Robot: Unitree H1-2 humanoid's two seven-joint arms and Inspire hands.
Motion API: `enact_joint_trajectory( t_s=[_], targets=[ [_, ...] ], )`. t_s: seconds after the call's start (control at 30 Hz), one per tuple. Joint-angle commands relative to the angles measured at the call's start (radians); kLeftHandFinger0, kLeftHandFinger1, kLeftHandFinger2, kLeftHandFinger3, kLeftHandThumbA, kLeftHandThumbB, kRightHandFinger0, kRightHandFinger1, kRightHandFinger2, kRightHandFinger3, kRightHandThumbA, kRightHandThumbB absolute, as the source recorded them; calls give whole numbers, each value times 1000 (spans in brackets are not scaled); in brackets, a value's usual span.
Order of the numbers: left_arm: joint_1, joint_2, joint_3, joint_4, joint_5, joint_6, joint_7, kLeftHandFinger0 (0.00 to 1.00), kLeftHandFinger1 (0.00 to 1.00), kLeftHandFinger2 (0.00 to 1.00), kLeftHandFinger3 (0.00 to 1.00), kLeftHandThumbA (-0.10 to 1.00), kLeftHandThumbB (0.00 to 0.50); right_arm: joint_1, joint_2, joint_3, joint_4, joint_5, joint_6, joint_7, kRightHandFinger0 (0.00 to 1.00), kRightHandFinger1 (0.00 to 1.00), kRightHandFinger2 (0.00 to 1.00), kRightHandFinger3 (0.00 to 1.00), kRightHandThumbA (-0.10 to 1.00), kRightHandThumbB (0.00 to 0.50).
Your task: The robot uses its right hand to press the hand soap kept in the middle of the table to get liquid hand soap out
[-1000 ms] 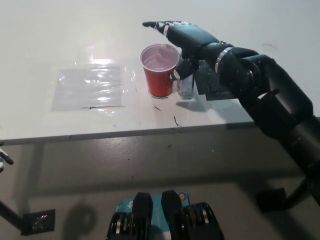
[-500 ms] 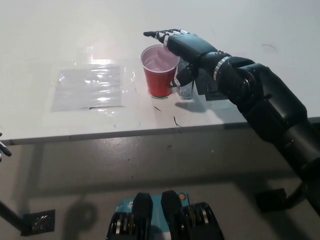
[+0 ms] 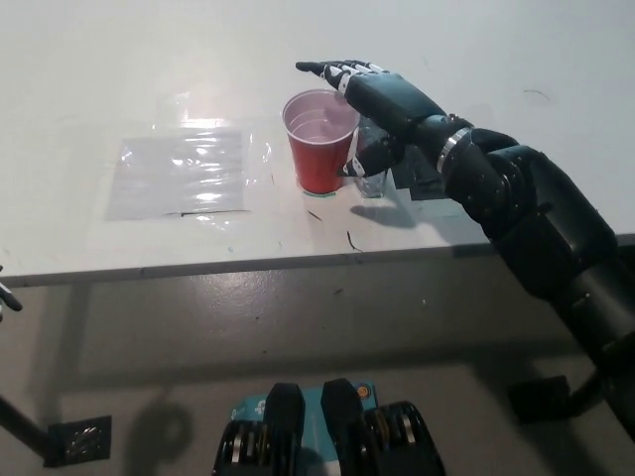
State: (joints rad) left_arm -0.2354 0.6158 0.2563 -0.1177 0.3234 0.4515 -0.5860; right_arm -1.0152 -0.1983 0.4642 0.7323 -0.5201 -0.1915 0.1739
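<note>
Nearest me, at the far left edge below the table [image 3: 298, 248], only a sliver of my black left hand [image 3: 5, 296] pokes into view, too little for me to tell whether its fingers are spread or closed. Further out, a clear plastic sheet [image 3: 179, 174] lies flat on the white tabletop, left of the centre. Beyond that, near the middle, a red cup [image 3: 319, 141] stands upright and open. Just right of the cup sits the hand soap [image 3: 371, 177], a small clear bottle, mostly hidden beneath my black right hand [image 3: 382, 104]. That hand lies flat on top of the bottle, palm down, fingers stretched out and together, reaching past the cup's far rim; they grasp nothing, and the thumb hangs beside the bottle.
</note>
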Motion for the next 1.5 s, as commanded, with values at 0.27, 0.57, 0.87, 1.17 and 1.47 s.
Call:
enact_joint_trajectory(
  t_s=[0.27,0.57,0.87,1.17,1.47],
  targets=[
    [-45,8,45,-35,55,19,-39,1000,1000,1000,866,350,0,126,-3,37,66,-19,1,22,1000,1000,1000,1000,1000,367],
    [-57,14,47,-45,90,19,-71,1000,1000,1000,892,344,0,157,14,66,66,-44,49,18,1000,1000,1000,1000,1000,382],
    [-60,-7,69,-47,104,19,-82,1000,1000,1000,862,343,0,153,33,80,149,-52,5,-23,1000,1000,1000,1000,1000,357],
    [-67,-14,74,-51,120,19,-93,1000,1000,1000,898,342,0,135,44,88,251,-48,-36,-72,1000,1000,1000,1000,1000,390],
    [-75,-4,70,-42,111,19,-85,1000,1000,1000,840,349,0,126,22,85,281,-45,-75,-94,1000,1000,1000,1000,1000,382]
  ],
)
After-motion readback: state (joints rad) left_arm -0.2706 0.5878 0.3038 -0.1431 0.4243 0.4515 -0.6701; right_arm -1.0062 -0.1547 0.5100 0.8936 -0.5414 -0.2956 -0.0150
